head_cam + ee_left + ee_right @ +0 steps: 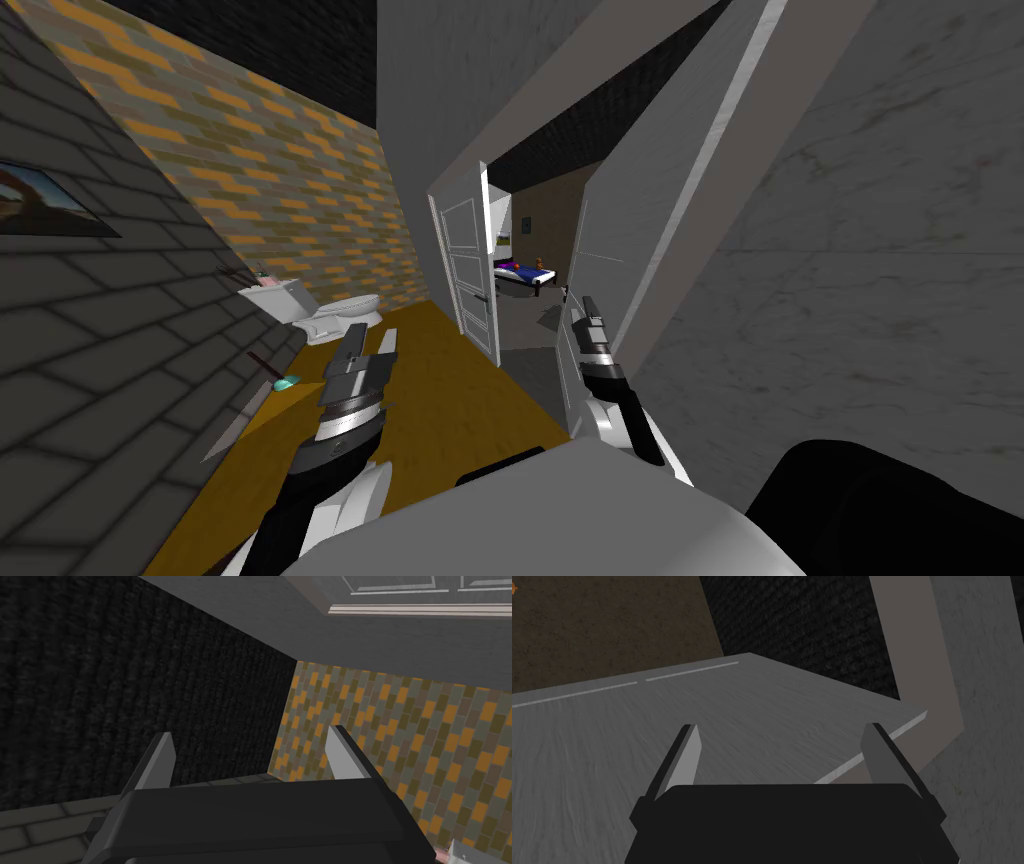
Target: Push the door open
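A plain grey door (635, 240) stands partly swung open on the right of a doorway, its free edge away from me. My right gripper (590, 308) is at its lower part, close to the panel. In the right wrist view the right gripper (781, 726) is open, nothing between its fingers, with the grey door (662, 726) face just beyond them and the door's edge near the grey frame (912, 651). My left gripper (370, 345) hangs over the floor to the left, away from the door. In its wrist view the left gripper (251, 732) is open and holds nothing.
A white panelled door (468, 270) stands open at the doorway's left side. Through the gap a bed (522, 275) shows in another room. A white toilet (335, 312) sits on the orange floor (450, 400) by the tiled wall (120, 350). A marbled grey wall (850, 300) is close on the right.
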You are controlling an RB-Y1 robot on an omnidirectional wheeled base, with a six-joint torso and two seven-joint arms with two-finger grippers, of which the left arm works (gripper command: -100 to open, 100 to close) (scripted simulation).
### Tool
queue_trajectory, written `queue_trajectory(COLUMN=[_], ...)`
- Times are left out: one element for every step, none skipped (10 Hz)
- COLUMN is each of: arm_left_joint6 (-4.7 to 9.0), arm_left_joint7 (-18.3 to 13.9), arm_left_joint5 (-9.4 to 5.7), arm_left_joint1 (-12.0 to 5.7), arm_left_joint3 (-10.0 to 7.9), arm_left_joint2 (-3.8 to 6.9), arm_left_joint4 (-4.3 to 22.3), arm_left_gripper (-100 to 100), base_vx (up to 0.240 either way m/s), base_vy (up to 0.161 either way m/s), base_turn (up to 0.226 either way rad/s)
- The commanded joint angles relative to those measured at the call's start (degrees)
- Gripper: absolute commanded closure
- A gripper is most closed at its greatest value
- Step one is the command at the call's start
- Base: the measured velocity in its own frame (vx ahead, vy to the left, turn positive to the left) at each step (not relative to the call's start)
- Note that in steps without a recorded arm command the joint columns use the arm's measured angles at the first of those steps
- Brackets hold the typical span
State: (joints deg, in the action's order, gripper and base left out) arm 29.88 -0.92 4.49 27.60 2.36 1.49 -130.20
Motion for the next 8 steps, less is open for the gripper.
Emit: queue_trajectory(arm_left_joint6=[-0.52, -0.64, -0.93, -1.26, -1.63, -2.05, -2.26, -2.73], arm_left_joint7=[-0.3, -0.4, -0.5, -0.7, -1.0, -1.2, -1.3, -1.6], arm_left_joint5=[-0.07, -0.09, -0.13, -0.17, -0.22, -0.28, -0.31, -0.37], arm_left_joint1=[-1.06, -1.30, -1.88, -2.56, -3.31, -4.16, -4.59, -5.54], arm_left_joint3=[0.82, 1.01, 1.46, 1.98, 2.56, 3.22, 3.55, 4.29], arm_left_joint2=[0.58, 0.70, 0.96, 1.25, 1.55, 1.86, 2.01, 2.31], arm_left_joint4=[2.0, 2.4, 3.5, 4.8, 6.2, 7.8, 8.6, 10.3], arm_left_gripper=[-100, -100, -100, -100, -100, -100, -100, -100], base_vx=[0.129, 0.161, 0.137, 0.139, 0.152, 0.162, 0.142, 0.139], base_vy=[-0.030, 0.078, 0.129, 0.114, 0.125, 0.133, 0.096, 0.086], base_turn=[-0.112, -0.109, -0.072, -0.108, -0.116, -0.125, -0.110, -0.126])
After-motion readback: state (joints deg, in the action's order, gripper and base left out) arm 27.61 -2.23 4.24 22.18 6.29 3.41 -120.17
